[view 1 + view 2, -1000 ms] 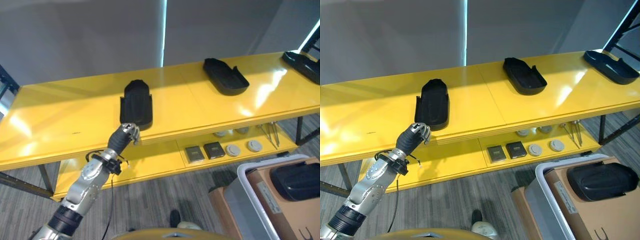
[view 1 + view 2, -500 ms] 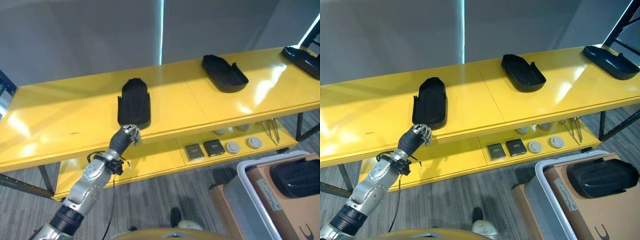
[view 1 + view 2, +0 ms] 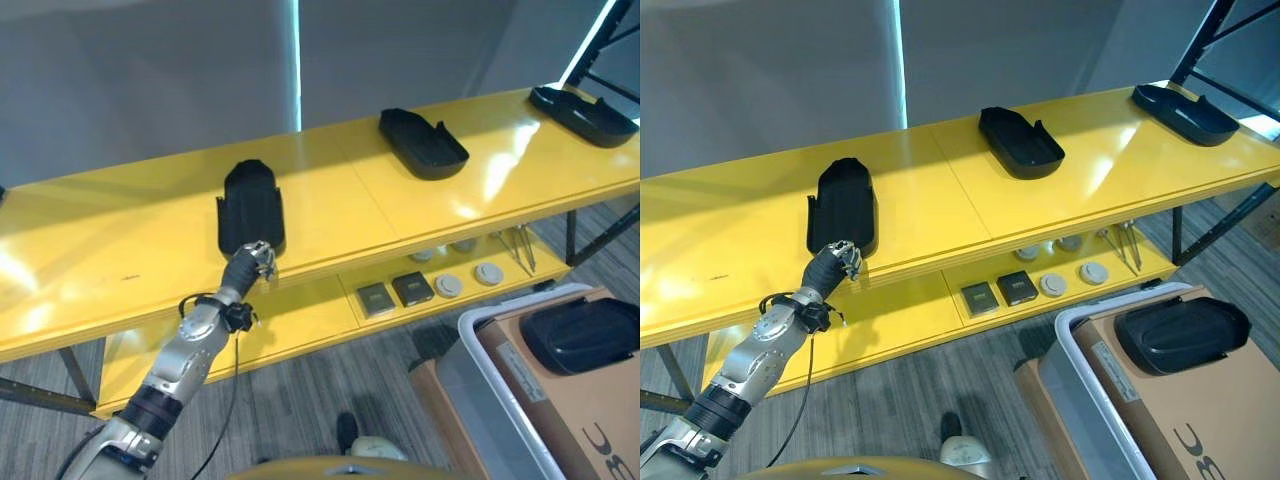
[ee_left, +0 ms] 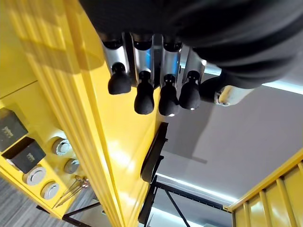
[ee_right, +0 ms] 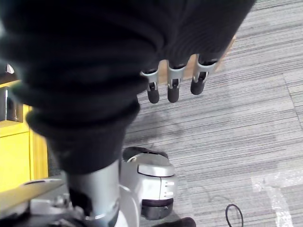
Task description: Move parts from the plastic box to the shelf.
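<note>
Three black moulded parts lie on the yellow shelf top point(image 3: 130, 250): a near one point(image 3: 250, 208), a middle one point(image 3: 422, 143) and a far right one point(image 3: 582, 101). My left hand point(image 3: 255, 260) hovers at the shelf's front edge, just below the near part's front end and not touching it. Its fingers point(image 4: 144, 99) hang relaxed and hold nothing. Another black part point(image 3: 585, 333) rests on a cardboard box inside the grey plastic box point(image 3: 478, 345) at the lower right. My right hand point(image 5: 173, 87) hangs over the carpet, fingers straight and empty.
The lower shelf point(image 3: 300, 320) carries two small black squares point(image 3: 375, 298), several round discs point(image 3: 449, 285) and thin metal tools point(image 3: 522, 250). A dark rack frame point(image 3: 600, 40) stands at the far right. Grey carpet lies in front of the shelf.
The camera has swung, so the whole scene sits further left and the box shows more. My left hand stays by the front end of the near part, empty.
</note>
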